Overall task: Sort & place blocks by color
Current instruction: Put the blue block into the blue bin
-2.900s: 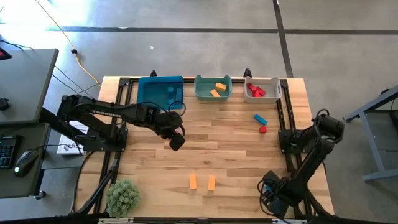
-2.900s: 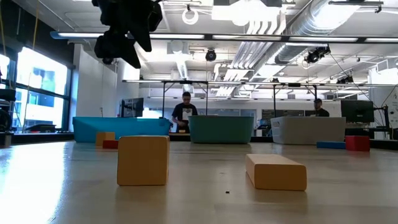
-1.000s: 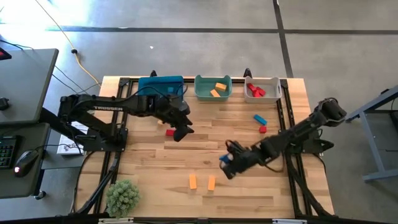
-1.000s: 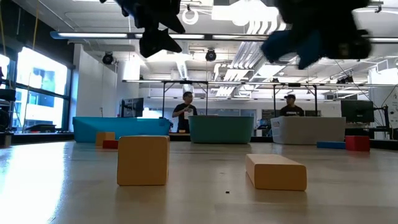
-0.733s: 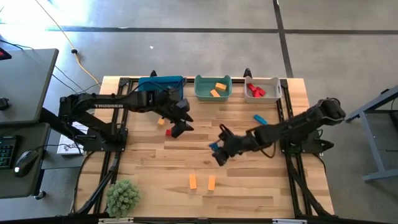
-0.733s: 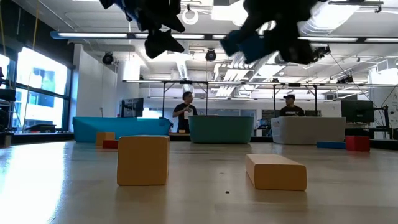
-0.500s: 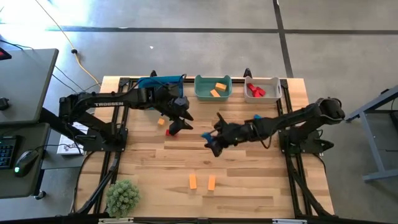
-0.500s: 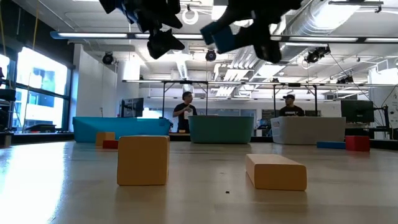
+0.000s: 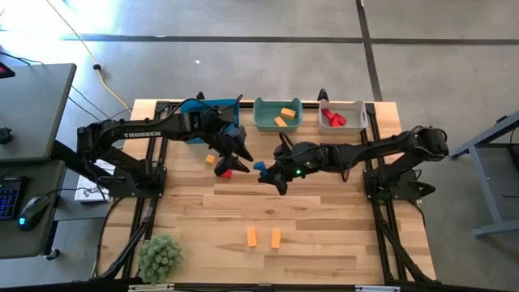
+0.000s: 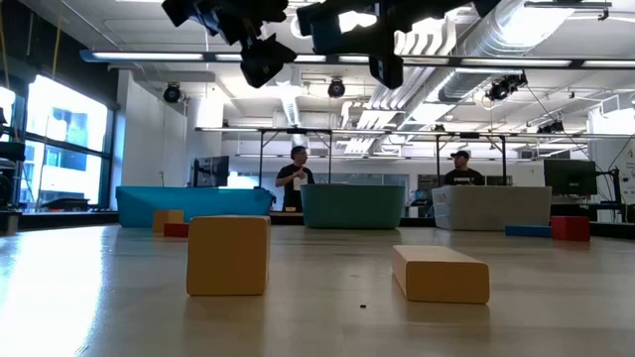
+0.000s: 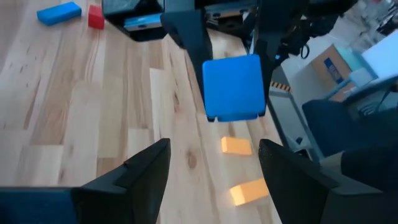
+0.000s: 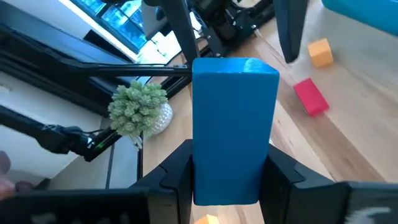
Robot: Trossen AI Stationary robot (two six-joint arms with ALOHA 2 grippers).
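My right gripper [image 9: 266, 170] reaches in from the table's right and is shut on a blue block [image 12: 233, 137], held in the air over the table's middle. My left gripper [image 9: 238, 156] hangs open just to its left, facing the block [image 11: 233, 87]; its fingers [image 11: 146, 171] stand apart from it. Below the left gripper a red block [image 9: 225, 172] and an orange cube [image 9: 210, 159] lie on the table. Two orange bars [image 9: 263, 237] lie near the front edge. A blue bar [image 11: 59, 12] and a red cube [image 11: 95, 17] lie at the right. My right gripper pinches the blue block between its two fingers [image 12: 177, 174], one on each of two opposite sides [image 12: 202, 168]. The fingers come roughly level from the table's right. The block sticks out past the fingertips toward the left gripper and hangs clear of the table.
A blue bin [image 9: 203, 122], a teal bin [image 9: 278, 126] with orange blocks and a white bin [image 9: 345, 126] with red blocks stand along the far edge. A green plant [image 9: 160, 257] sits at the near left corner. People stand in the room behind the table.
My right gripper has swept from the near right toward the table's left and far edge with the blue block, up to the left gripper. The block has been lifted clear of the table. My left gripper has drawn slightly toward the far edge.
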